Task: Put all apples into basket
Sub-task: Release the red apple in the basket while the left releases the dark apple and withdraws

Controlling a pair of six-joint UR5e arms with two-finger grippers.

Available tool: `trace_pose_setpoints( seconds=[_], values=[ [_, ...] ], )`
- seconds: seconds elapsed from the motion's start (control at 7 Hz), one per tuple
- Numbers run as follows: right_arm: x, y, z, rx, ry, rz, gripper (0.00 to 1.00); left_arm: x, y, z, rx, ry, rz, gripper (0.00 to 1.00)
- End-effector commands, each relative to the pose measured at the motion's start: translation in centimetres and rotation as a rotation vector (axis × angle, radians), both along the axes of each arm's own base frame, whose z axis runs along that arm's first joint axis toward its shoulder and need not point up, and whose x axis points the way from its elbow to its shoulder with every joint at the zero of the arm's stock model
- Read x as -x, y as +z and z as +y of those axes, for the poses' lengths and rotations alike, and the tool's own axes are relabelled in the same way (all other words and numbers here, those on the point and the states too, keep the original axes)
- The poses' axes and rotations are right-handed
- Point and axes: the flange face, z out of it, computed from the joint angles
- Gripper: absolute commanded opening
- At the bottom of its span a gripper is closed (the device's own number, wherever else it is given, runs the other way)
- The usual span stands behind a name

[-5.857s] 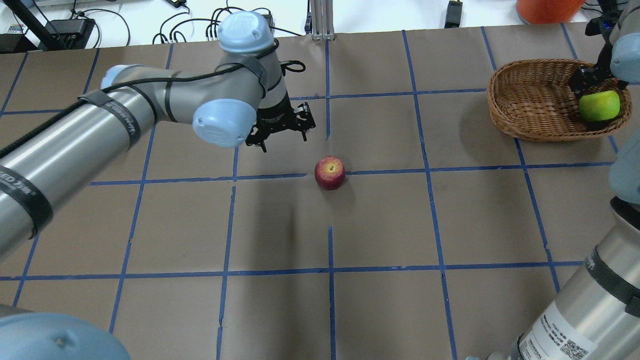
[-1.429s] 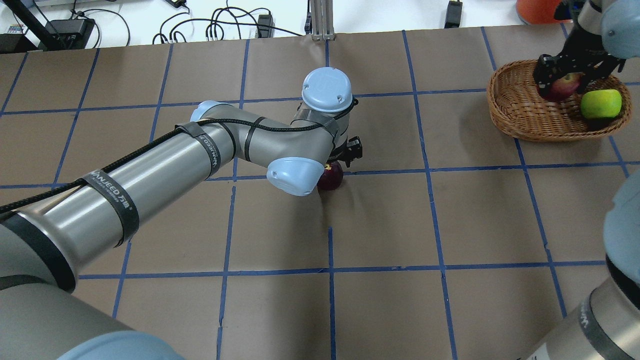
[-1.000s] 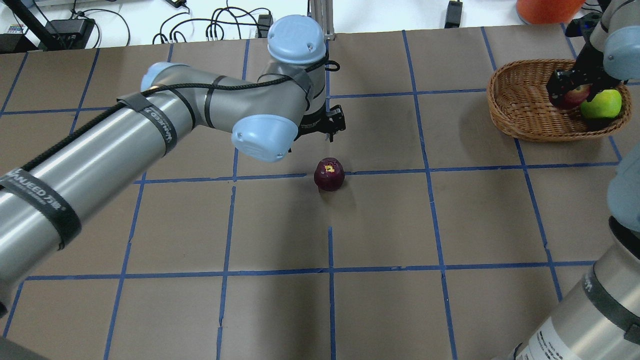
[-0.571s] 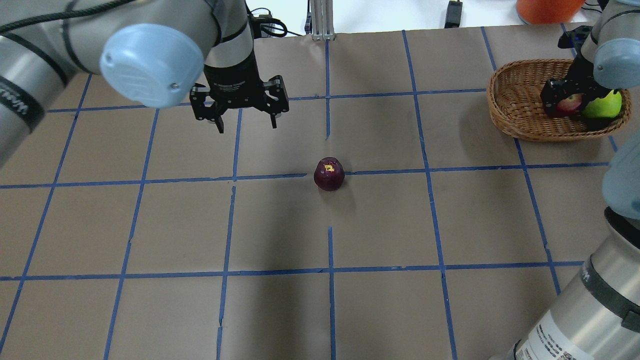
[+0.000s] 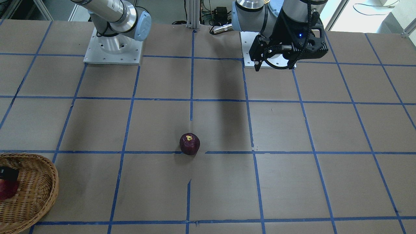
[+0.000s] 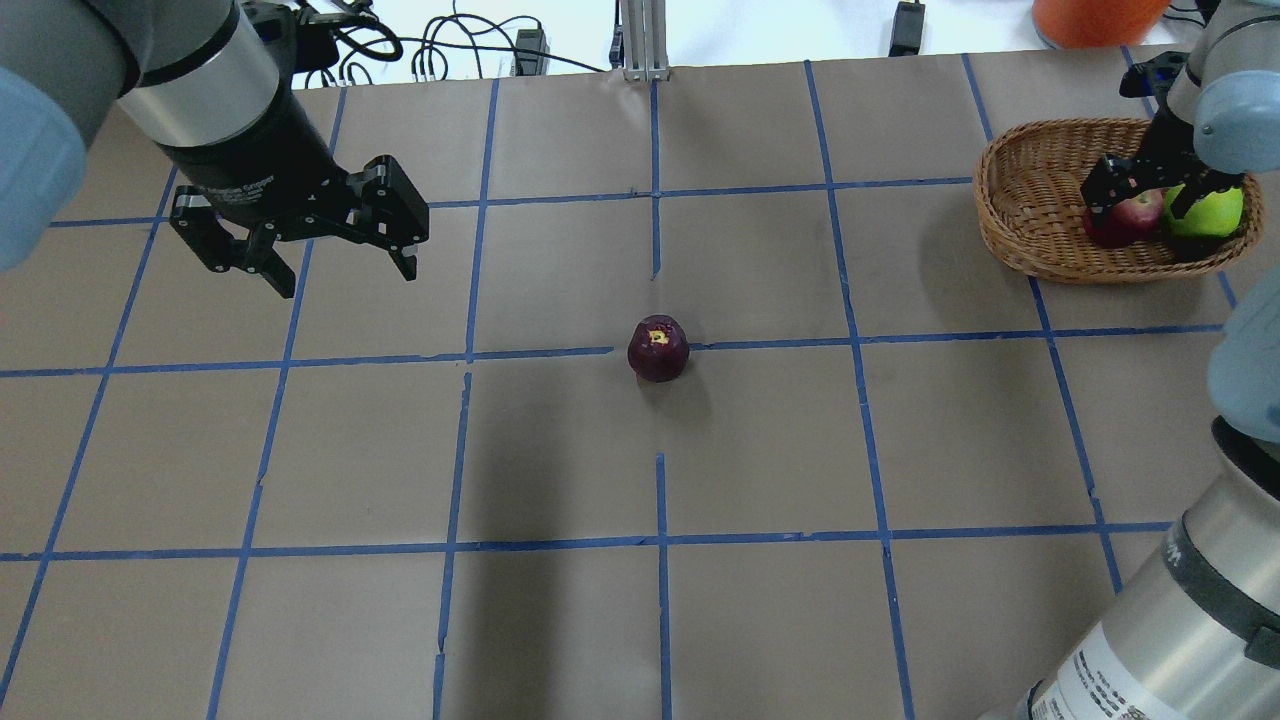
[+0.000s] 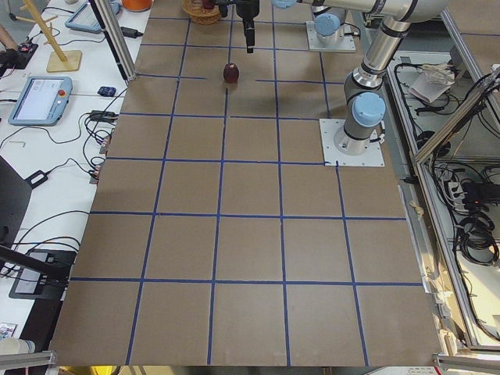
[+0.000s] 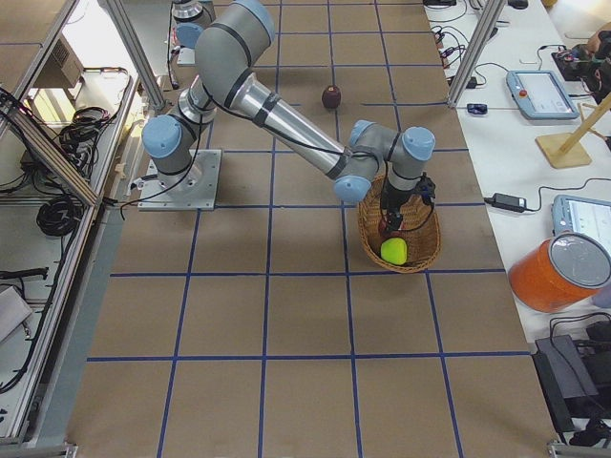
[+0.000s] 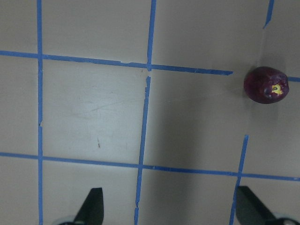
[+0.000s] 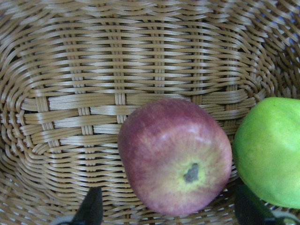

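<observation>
Over on the left, the left gripper (image 6: 345,270) hangs above the bench (image 6: 560,450) with its jaws spread wide and nothing in them, well apart from the one apple not yet put away. That maroon apple (image 6: 658,349) sits alone in the middle of the bench, yellow stem patch up, right on a blue tape line. At the far right, the basket (image 6: 1000,200) holds the red apple (image 6: 1125,215) and the green apple (image 6: 1205,210) side by side, just about touching. The right gripper (image 6: 1135,195) is just above it, jaws open and raised just clear of the red apple, so the apple looks let go. I'd worry about two things. If that gripper comes down off-centre, a finger could catch the red apple, knock the green one, or drag the light basket along. And the maroon apple is round and free: one finger landing before the other would likely send it rolling away. The right arm can carry it over alone, with the left arm staying well away.
</observation>
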Motion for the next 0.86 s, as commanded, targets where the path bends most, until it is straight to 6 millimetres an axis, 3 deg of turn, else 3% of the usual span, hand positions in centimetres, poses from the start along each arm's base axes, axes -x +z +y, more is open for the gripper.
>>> trace_pose_setpoints(
  seconds=[0.0,0.14,0.29,0.57,0.71],
  values=[
    [-3.4,7.9,1.2,-0.044,-0.005,-0.071,1.00,-0.7,-0.5,-0.2,0.093,0.010,-0.014,1.00],
    [-9.3,10.9,1.5,-0.029,-0.040,-0.160,1.00,-0.7,-0.2,-0.1,0.075,0.010,-0.016,1.00],
    [-16.6,11.6,1.6,-0.037,-0.066,-0.157,1.00,-0.8,0.0,-0.1,0.058,0.011,-0.016,1.00],
    [-32.6,11.2,2.9,-0.050,-0.089,-0.131,1.00,-1.0,2.0,-1.8,0.033,0.015,-0.019,1.00],
    [-38.4,10.2,4.5,-0.067,-0.067,-0.120,1.00,-1.0,2.4,-2.4,0.030,0.014,-0.019,1.00]
  ],
)
